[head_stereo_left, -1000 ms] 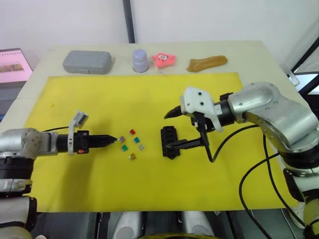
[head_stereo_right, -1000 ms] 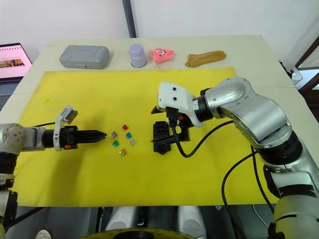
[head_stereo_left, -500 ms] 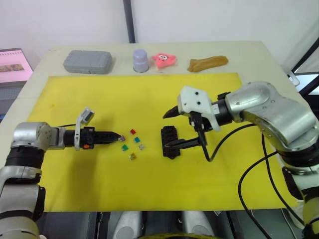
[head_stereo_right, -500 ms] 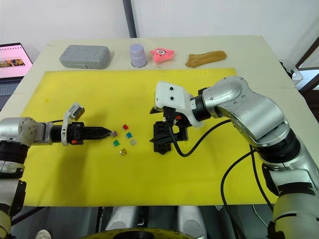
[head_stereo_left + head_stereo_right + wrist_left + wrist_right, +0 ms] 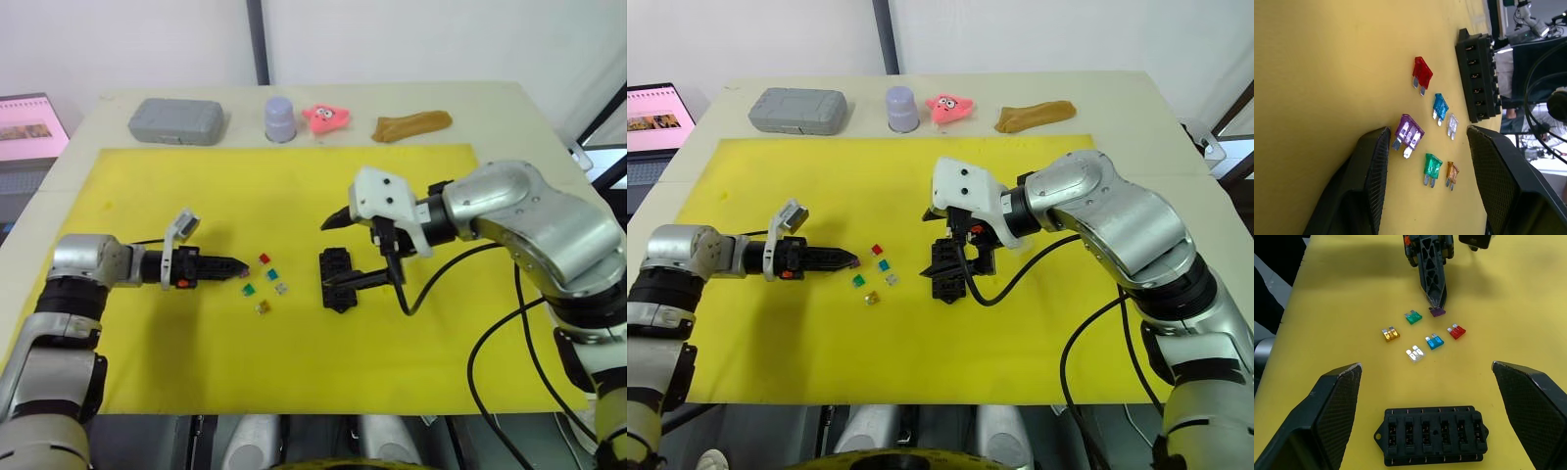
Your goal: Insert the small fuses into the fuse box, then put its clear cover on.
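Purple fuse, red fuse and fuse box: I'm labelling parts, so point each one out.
purple fuse [image 5: 1409,131], left wrist view, its plastic body.
red fuse [image 5: 1422,72], left wrist view, its plastic body.
fuse box [image 5: 1432,434], right wrist view, its slotted top.

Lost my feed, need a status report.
Left tool open around small purple fuse. Right tool open above black slotted fuse box, slots empty. Nothing blocking.

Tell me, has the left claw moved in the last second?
Yes. The left claw has slid forward toward the small fuses, its tips now closer to the purple fuse, judged against the fuse box.
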Tool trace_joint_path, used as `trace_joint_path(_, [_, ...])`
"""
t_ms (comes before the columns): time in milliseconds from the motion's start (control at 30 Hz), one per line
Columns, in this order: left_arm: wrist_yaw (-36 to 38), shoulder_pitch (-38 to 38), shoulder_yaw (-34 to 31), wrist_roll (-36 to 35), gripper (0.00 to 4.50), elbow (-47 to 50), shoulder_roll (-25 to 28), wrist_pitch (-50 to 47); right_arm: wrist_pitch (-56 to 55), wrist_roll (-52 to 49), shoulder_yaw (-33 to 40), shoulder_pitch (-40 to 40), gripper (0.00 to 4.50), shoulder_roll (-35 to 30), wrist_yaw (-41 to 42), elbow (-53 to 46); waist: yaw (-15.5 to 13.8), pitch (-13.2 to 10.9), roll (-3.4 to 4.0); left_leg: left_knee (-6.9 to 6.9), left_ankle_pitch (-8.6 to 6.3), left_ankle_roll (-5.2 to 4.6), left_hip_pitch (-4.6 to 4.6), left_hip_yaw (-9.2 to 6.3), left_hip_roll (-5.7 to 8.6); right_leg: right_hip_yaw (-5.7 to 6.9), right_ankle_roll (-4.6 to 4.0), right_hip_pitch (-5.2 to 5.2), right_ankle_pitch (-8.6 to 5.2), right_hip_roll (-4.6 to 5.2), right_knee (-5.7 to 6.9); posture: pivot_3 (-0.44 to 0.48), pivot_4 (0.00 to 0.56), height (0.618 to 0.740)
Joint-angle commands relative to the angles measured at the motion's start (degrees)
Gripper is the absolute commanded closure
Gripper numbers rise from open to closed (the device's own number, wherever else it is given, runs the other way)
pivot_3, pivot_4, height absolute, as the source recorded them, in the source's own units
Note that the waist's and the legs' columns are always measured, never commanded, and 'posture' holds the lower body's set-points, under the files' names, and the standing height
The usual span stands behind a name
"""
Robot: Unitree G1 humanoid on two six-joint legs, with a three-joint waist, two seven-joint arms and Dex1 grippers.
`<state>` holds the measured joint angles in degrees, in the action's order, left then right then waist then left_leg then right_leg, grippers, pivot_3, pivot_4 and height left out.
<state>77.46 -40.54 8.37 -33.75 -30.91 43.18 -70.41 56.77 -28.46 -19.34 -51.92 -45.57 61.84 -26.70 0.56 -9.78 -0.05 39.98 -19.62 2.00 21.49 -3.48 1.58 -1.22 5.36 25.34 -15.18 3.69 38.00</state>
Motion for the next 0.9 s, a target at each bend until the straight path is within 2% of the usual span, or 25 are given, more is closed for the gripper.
trace_joint_path(33, [0.59,0.33,2.07,0.87,2.43,1.39,-1.32,0.35,-0.34,-0.50,2.23,-0.95,0.00,-0.23,-0.36,-1.34,0.01,0.00,0.00,0.00,0.00,0.00,0.00,0.00,0.00,0.00,0.00,0.00,0.00,0.00,0.00,0.000,0.150,0.740])
trace_joint_path(67, [0.64,0.56,2.23,1.26,2.74,1.35,-1.33,0.71,-0.34,-0.56,2.31,-0.88,0.00,-0.29,-0.39,-1.43,0.04,0.00,0.00,0.00,0.00,-0.01,0.00,0.00,0.00,0.00,0.00,0.00,0.00,0.00,0.00,0.000,0.150,0.740])
trace_joint_path(133, [0.59,0.91,2.51,2.07,3.73,1.26,-1.25,1.50,-0.33,-0.60,2.41,-0.79,0.00,-0.41,-0.49,-1.56,0.11,0.00,0.00,0.00,-0.01,-0.01,0.00,0.00,0.00,0.00,0.00,0.00,0.00,0.00,0.00,0.000,0.150,0.740])
trace_joint_path(533, [0.43,1.82,1.47,3.82,3.73,-0.27,-0.62,3.79,-1.75,0.03,2.01,-0.96,0.00,-0.42,-0.50,-0.85,0.27,0.00,0.00,0.00,-0.01,-0.02,-0.01,0.01,-0.02,0.00,0.00,0.01,0.00,-0.02,0.00,0.000,0.150,0.740])
trace_joint_path(633, [0.18,2.11,1.18,3.91,4.48,-0.44,-0.79,4.17,-2.12,0.11,1.91,-0.93,0.00,-0.46,-0.37,-0.67,0.30,0.00,0.00,0.00,-0.01,-0.02,-0.02,0.01,-0.03,-0.01,0.00,0.01,0.00,-0.02,0.00,0.000,0.150,0.740])
trace_joint_path(900, [-0.83,3.76,-0.18,3.95,4.48,0.64,-0.26,4.74,-2.81,0.34,1.56,-0.28,0.00,-0.72,-0.31,-0.64,0.40,0.01,0.01,0.00,-0.01,-0.02,-0.03,0.01,-0.05,-0.01,0.00,0.01,0.00,-0.04,0.00,0.000,0.150,0.740])
